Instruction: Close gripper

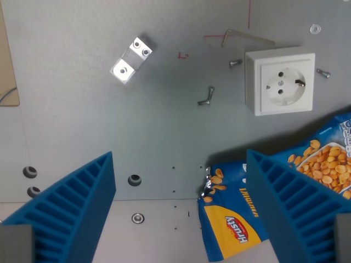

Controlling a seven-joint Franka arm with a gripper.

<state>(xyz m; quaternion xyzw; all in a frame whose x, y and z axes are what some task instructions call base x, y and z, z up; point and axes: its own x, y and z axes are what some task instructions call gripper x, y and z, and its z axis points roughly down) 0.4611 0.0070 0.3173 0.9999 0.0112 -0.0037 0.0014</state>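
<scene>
From above the wrist, the jaws [181,219] stand wide apart with nothing held between them: one ribbed blue finger [71,211] sits at about 7 o'clock in the wrist view, the other blue finger [293,211] at about 5 o'clock, and only bare grey surface [164,126] and the left end of a snack bag show in the gap. The peanut bag [233,227] lies flat at 5 o'clock, blue with a yellow and red label, and the right-hand finger covers its middle, so I cannot tell whether it touches the bag or hangs over it; the rest of the bag, printed with peanuts, comes out beyond that finger toward 3 o'clock. A white wall socket [281,81] lies face up at about 2 o'clock, well apart from the fingers. Near it are small loose screws [205,97], one at about 1 o'clock just left of the socket and another at its right edge, and a thin bent hex key [247,37] at 1 o'clock. A shiny metal bracket [131,59] with three holes lies tilted at 11 o'clock. Dark round holes [134,179] dot the surface toward 7 and 8 o'clock
</scene>
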